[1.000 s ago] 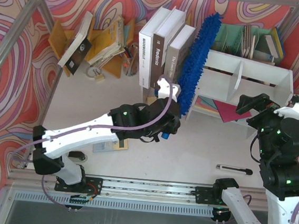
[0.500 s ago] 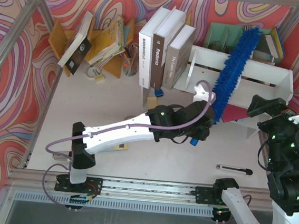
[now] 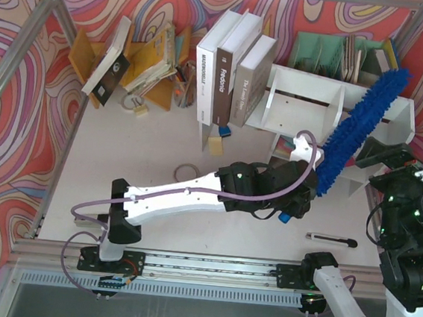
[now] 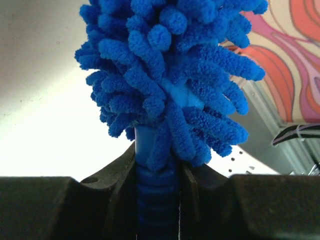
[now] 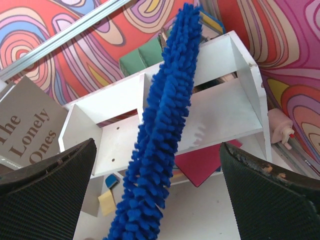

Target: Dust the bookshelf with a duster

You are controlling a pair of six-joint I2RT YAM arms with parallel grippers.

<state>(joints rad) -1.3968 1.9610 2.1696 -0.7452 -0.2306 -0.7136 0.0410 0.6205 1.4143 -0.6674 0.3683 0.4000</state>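
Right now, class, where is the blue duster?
In the top view the duster slants across the right compartment of the bookshelf, right of centre, its handle clamped in the left fingers.

White table: bookshelf, upright books, yellow rack, black pen.

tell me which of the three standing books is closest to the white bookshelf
The Lonely Ones, the rightmost book, standing right beside the bookshelf at its left end; the dark-spined middle book and the white book stand farther left.
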